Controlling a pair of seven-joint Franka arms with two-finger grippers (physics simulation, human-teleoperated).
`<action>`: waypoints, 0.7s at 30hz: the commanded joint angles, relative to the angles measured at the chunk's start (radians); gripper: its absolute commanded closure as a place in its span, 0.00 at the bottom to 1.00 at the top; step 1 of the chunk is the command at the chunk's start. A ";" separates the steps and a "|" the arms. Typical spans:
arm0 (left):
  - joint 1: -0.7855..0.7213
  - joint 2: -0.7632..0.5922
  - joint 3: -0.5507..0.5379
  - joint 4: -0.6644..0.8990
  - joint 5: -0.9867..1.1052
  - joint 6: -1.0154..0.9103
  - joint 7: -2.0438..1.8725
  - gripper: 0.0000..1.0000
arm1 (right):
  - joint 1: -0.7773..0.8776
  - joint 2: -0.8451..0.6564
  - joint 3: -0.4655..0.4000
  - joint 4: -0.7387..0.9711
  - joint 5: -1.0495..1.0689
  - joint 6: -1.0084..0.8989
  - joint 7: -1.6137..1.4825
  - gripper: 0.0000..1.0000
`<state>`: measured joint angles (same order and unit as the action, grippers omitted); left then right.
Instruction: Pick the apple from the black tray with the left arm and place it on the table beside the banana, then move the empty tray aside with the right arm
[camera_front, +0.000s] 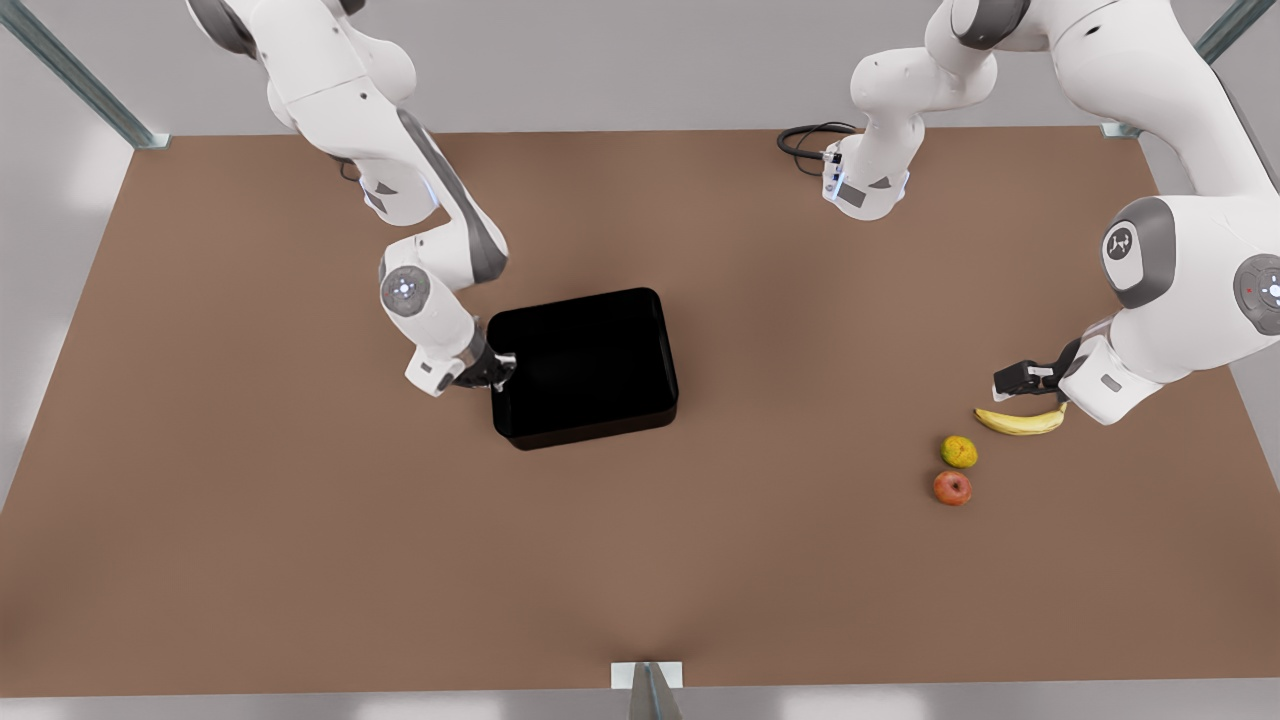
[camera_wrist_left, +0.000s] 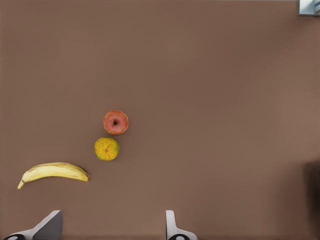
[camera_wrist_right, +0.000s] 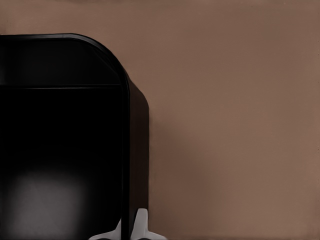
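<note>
1. Brown matte table (camera_front: 300, 520) spanning the scene, grey walls behind.
2. Lying beside banana (camera_front: 1022, 421): apple (camera_front: 952, 488).
3. Hovering spread apart near the banana: left gripper (camera_front: 1003, 382).
4. Pinching black tray (camera_front: 585, 365) wall: right gripper (camera_front: 500, 372).

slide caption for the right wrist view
Right tool shut on the wall of the empty tray on the table.
</note>
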<state>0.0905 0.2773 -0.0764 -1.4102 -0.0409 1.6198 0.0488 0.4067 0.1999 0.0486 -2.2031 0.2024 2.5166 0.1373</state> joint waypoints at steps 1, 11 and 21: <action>0.000 -0.001 0.000 0.000 0.001 0.000 -0.001 0.00 | -0.003 -0.033 -0.016 0.034 -0.015 -0.177 -0.010 0.88; 0.011 -0.001 0.001 0.000 0.001 0.000 0.008 0.00 | -0.008 -0.037 -0.283 0.204 -0.046 -0.478 -0.354 0.92; 0.005 -0.001 0.000 0.000 0.003 0.000 0.002 0.00 | -0.028 0.013 -0.498 0.329 -0.061 -0.565 -0.712 0.95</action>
<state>0.0951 0.2774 -0.0765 -1.4102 -0.0393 1.6202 0.0505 0.3819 0.2099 -0.4376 -1.8757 0.1588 2.0060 -0.1951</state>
